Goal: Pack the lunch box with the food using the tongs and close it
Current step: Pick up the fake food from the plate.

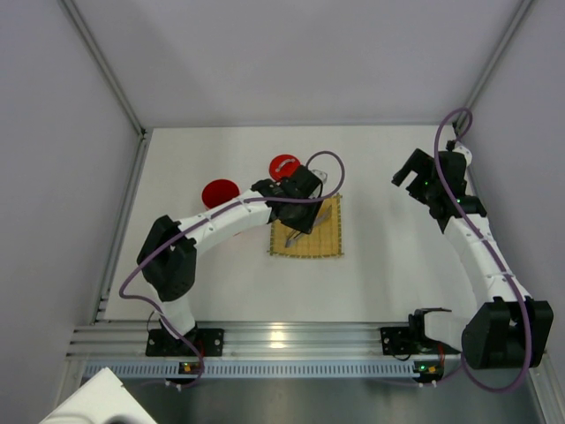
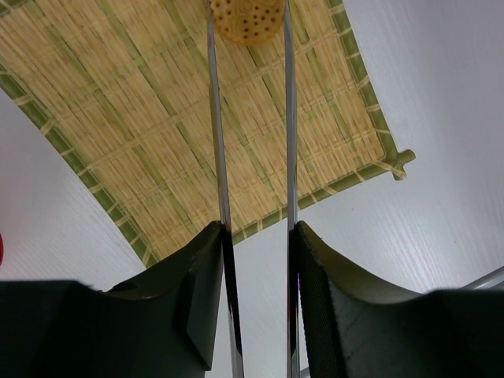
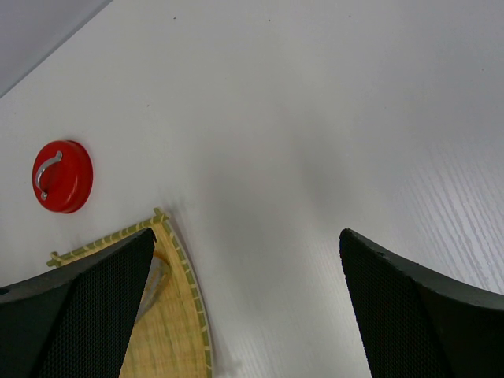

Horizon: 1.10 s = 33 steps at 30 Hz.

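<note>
Over the bamboo mat (image 2: 118,118), the left gripper (image 2: 256,268) squeezes the tongs (image 2: 216,157) nearly parallel, pinching a yellow dotted slice (image 2: 246,20); smooth metal might let it slip when lifted.

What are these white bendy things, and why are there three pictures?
They are two robot arms bolted to a table. One picture looks down from above. The other two come from little cameras on each wrist. The left gripper squeezes metal tongs, with a round yellow slice of food between their tips, over a bamboo mat. The right gripper is open and empty. A red lunch box stands open, with its lid lying nearby.
</note>
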Each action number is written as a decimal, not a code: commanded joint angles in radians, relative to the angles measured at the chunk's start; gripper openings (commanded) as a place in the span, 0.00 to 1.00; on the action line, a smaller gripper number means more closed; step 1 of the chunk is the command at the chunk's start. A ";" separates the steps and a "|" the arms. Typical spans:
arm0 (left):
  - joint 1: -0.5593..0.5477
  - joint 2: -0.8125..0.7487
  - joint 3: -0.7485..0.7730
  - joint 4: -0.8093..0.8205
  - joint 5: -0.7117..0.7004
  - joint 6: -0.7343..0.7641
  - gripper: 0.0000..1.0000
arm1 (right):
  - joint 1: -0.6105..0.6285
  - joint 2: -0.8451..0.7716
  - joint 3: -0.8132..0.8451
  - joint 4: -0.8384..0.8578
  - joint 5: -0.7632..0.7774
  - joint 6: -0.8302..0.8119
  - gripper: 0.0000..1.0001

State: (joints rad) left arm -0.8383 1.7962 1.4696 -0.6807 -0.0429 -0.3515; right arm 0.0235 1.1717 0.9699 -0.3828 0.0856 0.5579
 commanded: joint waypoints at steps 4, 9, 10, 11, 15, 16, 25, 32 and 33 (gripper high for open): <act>-0.007 -0.044 0.017 0.003 -0.025 0.006 0.41 | 0.012 -0.026 0.012 0.042 0.017 -0.016 0.99; -0.007 -0.089 0.041 -0.029 -0.048 0.013 0.41 | 0.010 -0.023 0.015 0.041 0.016 -0.015 0.99; -0.007 -0.093 0.043 -0.031 -0.051 0.014 0.41 | 0.012 -0.023 0.015 0.042 0.016 -0.016 0.99; -0.007 -0.101 0.044 -0.036 -0.058 0.014 0.41 | 0.010 -0.024 0.015 0.041 0.016 -0.016 0.99; -0.007 -0.132 0.058 -0.062 -0.072 0.019 0.41 | 0.010 -0.021 0.013 0.042 0.016 -0.016 0.99; -0.007 -0.141 0.061 -0.068 -0.075 0.020 0.41 | 0.012 -0.021 0.013 0.042 0.017 -0.016 1.00; -0.007 -0.239 0.074 -0.140 -0.149 0.022 0.42 | 0.010 -0.014 0.013 0.045 0.011 -0.013 1.00; -0.004 -0.334 0.081 -0.221 -0.245 0.006 0.43 | 0.012 -0.007 0.016 0.045 0.003 -0.010 1.00; -0.002 -0.345 0.087 -0.230 -0.258 0.005 0.43 | 0.012 -0.007 0.016 0.045 0.002 -0.010 0.99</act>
State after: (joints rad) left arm -0.8406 1.5230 1.5055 -0.8684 -0.2264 -0.3405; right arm 0.0235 1.1717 0.9699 -0.3824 0.0849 0.5579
